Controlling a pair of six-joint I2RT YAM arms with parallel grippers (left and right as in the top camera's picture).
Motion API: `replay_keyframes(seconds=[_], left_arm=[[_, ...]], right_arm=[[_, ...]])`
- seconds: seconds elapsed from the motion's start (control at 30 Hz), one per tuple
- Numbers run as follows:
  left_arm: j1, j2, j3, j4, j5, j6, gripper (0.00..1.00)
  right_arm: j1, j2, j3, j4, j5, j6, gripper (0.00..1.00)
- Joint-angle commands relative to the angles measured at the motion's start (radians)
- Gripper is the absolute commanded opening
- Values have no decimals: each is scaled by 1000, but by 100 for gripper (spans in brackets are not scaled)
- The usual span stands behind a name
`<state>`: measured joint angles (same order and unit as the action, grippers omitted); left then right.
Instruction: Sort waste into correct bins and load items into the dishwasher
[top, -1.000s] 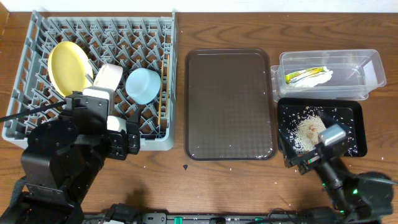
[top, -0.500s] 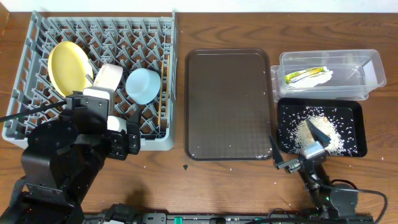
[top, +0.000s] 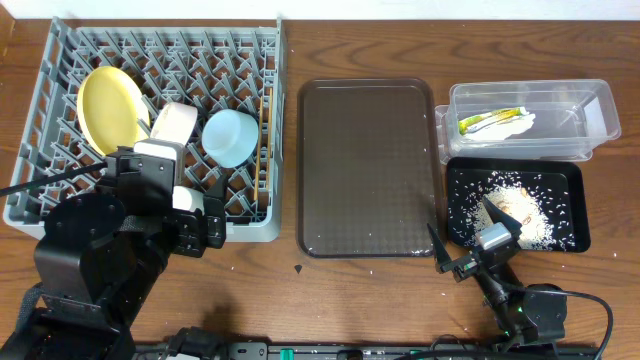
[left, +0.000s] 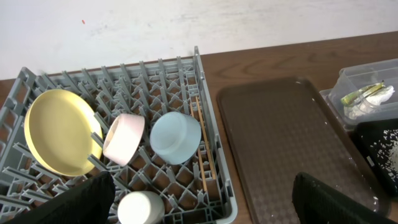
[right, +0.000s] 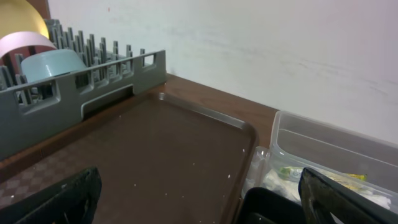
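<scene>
Overhead, you see the yellow plate (top: 108, 108), white bowl (top: 175, 122), light blue bowl (top: 231, 136) and chopsticks (top: 265, 130) in the dish rack (top: 160, 45), wrapper (top: 485, 120) and napkin (top: 515, 127) in the clear tub (top: 590, 100), and rice (top: 530, 200) in the black tray (top: 575, 215). Left wrist: your left claw (left: 205, 208) gapes wide, empty. Right wrist: right claw (right: 199, 205) is wide, empty. Nothing looks left.

Left arm (top: 95, 250): bulky matte-black housings; white block at its 12 o'clock end; thin black cable running off at 9 o'clock.
Right arm (top: 520, 310): slimmer black links; silver-grey block near the tip; black cable looping at 3 o'clock.
Left gripper (left: 204, 193): black, blunt-edged fingers.
Right gripper (right: 199, 193): matte black fingers.
</scene>
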<state>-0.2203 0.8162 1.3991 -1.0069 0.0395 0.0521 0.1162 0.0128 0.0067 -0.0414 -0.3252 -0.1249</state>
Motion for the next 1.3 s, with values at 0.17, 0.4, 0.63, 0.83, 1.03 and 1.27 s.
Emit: replay_keyframes(seconds=[0.17, 0.4, 0.63, 0.83, 1.03, 1.27], left_arm=[[-5, -1, 0, 0, 5, -5, 91], [-5, -5, -9, 0, 5, -5, 91], [209, -168, -288, 196, -24, -93, 92], [328, -348, -654, 549, -20, -240, 92], [328, -526, -909, 766, -20, -253, 92], [328, -738, -1091, 868, -21, -253, 92]], right_arm=[[-21, 0, -1, -5, -8, -11, 99], [-21, 0, -1, -5, -8, -11, 99], [-21, 0, -1, -5, -8, -11, 99], [-21, 0, -1, -5, -8, -11, 99], [-21, 0, -1, -5, -8, -11, 99], [-21, 0, -1, -5, -8, -11, 99]])
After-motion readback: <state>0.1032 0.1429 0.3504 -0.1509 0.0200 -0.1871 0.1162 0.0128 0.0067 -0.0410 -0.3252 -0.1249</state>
